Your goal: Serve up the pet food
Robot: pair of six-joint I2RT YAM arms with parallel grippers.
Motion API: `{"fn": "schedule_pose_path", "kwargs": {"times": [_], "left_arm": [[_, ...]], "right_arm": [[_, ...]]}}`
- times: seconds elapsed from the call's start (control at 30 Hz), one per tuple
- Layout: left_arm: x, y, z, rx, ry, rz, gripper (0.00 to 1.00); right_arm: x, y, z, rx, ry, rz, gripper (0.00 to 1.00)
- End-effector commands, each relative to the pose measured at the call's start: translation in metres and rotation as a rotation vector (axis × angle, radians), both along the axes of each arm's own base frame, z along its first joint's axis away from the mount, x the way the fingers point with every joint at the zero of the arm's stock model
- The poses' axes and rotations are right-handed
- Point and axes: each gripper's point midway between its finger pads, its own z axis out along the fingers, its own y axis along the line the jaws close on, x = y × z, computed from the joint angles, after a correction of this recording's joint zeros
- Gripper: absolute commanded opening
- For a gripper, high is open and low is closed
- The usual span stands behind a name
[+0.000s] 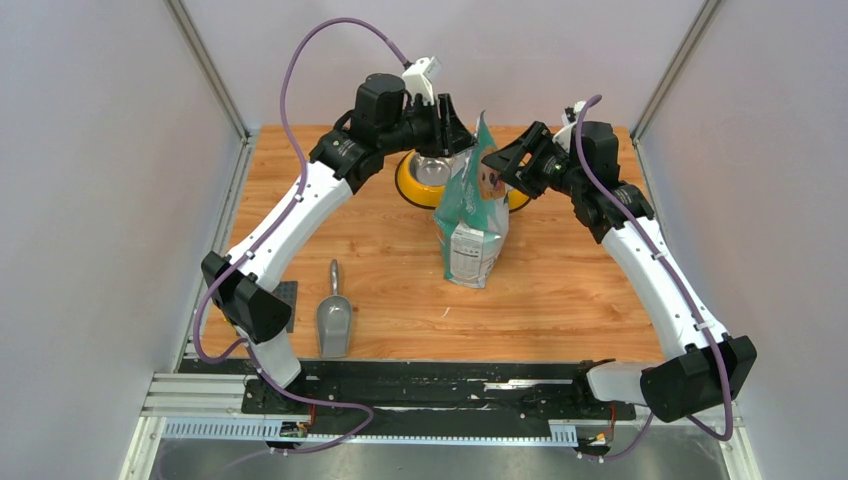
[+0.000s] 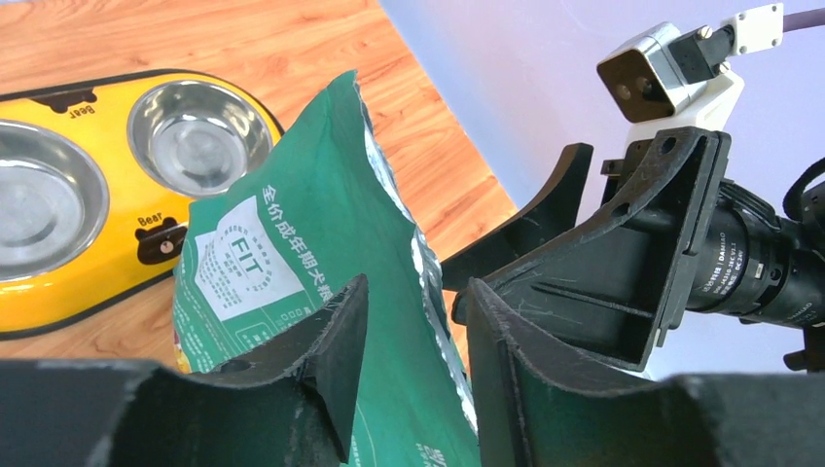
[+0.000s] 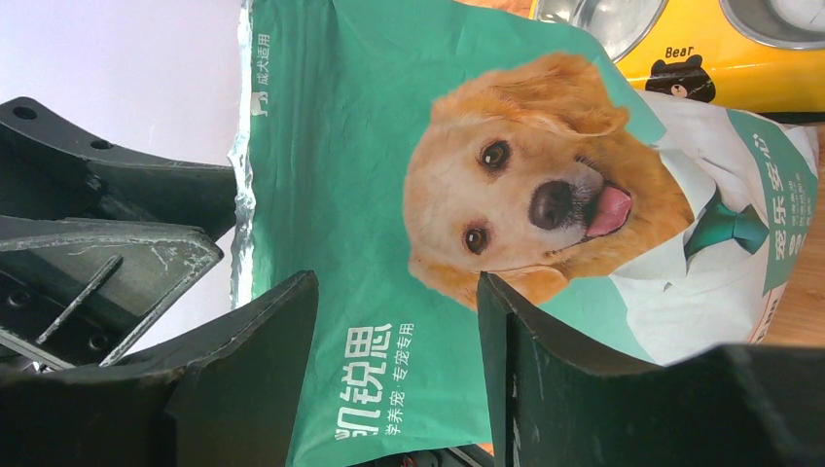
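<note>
The pet food is hidden from every view (only its teal-green pouch (image 1: 472, 215) shows), and that pouch stands upright mid-worktop (image 1: 560, 290), in front of the yellow feeder (image 1: 408, 186). The left hand (image 2: 416, 285) reaches in from the left at the pouch's torn top, fingers spread, with the silver-lined edge running up through the gap between them. The right hand (image 3: 397, 277) comes from the opposite side, fingers also spread, facing the printed dog on the pouch's upper part. Both arms arch forward and inward. A grey scoop (image 1: 333, 320) lies near the left arm's base.
</note>
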Motion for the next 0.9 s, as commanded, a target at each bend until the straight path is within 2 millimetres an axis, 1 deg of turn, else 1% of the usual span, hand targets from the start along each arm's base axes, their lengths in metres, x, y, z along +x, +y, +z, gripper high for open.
{"fn": "schedule_pose_path", "kwargs": {"times": [0.0, 0.2, 0.3, 0.47, 0.6, 0.67, 0.7, 0.73, 0.87], "left_arm": [[-0.009, 0.004, 0.03, -0.055, -0.061, -0.005, 0.47], [-0.006, 0.002, 0.017, -0.028, -0.033, -0.002, 0.42], [-0.004, 0.003, 0.011, -0.014, -0.022, 0.011, 0.37], [-0.004, 0.003, 0.011, -0.015, -0.02, 0.008, 0.28], [-0.007, 0.001, 0.011, -0.018, -0.014, -0.012, 0.22], [-0.009, -0.001, 0.01, -0.017, -0.008, -0.025, 0.15], [-0.01, -0.001, 0.009, -0.018, -0.002, -0.03, 0.08], [-0.011, -0.001, 0.009, -0.018, -0.001, -0.033, 0.04], [-0.016, -0.003, 0.011, -0.038, 0.017, -0.053, 0.01]], "right_arm": [[-0.004, 0.0, 0.027, 0.015, -0.088, 0.004, 0.61], [-0.005, 0.001, 0.027, 0.019, -0.086, 0.011, 0.61], [-0.005, 0.002, 0.029, 0.023, -0.092, 0.014, 0.61], [-0.007, 0.002, 0.033, 0.031, -0.102, 0.022, 0.61], [-0.011, 0.004, 0.045, 0.05, -0.131, 0.034, 0.61], [-0.013, 0.005, 0.053, 0.066, -0.148, 0.042, 0.61], [-0.014, 0.006, 0.057, 0.074, -0.158, 0.049, 0.61], [-0.015, 0.008, 0.061, 0.086, -0.167, 0.059, 0.61], [-0.014, 0.014, 0.07, 0.13, -0.189, 0.089, 0.61]]}}
